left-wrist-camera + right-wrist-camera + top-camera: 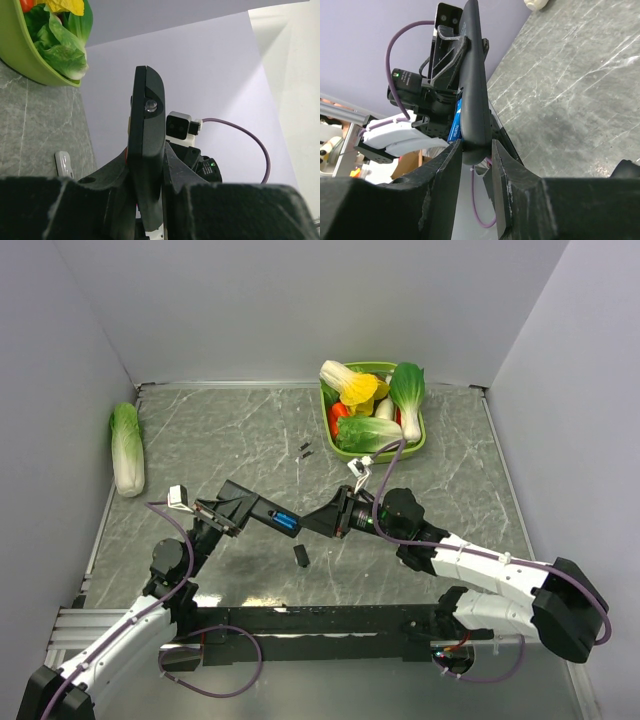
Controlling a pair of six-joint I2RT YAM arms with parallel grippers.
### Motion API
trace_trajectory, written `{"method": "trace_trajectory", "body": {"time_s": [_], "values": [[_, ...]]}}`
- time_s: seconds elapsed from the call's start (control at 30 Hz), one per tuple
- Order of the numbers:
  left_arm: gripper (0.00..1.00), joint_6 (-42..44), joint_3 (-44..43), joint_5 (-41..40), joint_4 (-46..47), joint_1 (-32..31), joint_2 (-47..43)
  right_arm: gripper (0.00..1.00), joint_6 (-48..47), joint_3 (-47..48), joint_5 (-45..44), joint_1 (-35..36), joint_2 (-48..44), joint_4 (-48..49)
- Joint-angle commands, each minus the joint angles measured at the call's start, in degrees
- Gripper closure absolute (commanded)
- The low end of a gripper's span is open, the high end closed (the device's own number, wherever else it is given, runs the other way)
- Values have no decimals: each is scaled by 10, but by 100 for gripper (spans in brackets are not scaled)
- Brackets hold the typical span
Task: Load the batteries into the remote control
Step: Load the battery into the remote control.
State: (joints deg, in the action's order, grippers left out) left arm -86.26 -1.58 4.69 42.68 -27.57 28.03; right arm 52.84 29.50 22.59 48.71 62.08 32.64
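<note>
The left arm reaches up from the near left corner, bent at the elbow, and its tool [260, 511] is clamped on one end of the black remote [283, 517], which hangs in the air over the middle of the counter [220, 430]. The right arm sweeps in from the near right corner, forearm low, and its tool [330, 520] meets the remote's other end, fingers set narrow but not gripping it. A blue battery [286, 521] sits in the remote's open back, between the two tools.

From above, a small black piece [301, 556] lies on the counter just under the remote, and two tiny dark bits [304, 449] lie further back. A green basket [418, 445] of vegetables stands at the back edge, just right of centre, and a cabbage [127, 448] lies by the left edge.

The left wrist view shows the remote edge-on and upright between its fingers [112, 172], with the basket at upper left and a small white object [64, 164] on the counter. Only the right wrist view shows the battery's label against the remote's side, above its own fingers [447, 172].
</note>
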Motion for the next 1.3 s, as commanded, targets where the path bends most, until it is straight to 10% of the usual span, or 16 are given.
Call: {"method": "trace_trajectory", "body": {"time_s": [0.0,1.27], "values": [[99,-1,96,10,52,-1,4,64,4,3,11,-2,6,37],[99,-4,95,-2,20,-1,-18,34,-31,12,1,17,-17,31]]}}
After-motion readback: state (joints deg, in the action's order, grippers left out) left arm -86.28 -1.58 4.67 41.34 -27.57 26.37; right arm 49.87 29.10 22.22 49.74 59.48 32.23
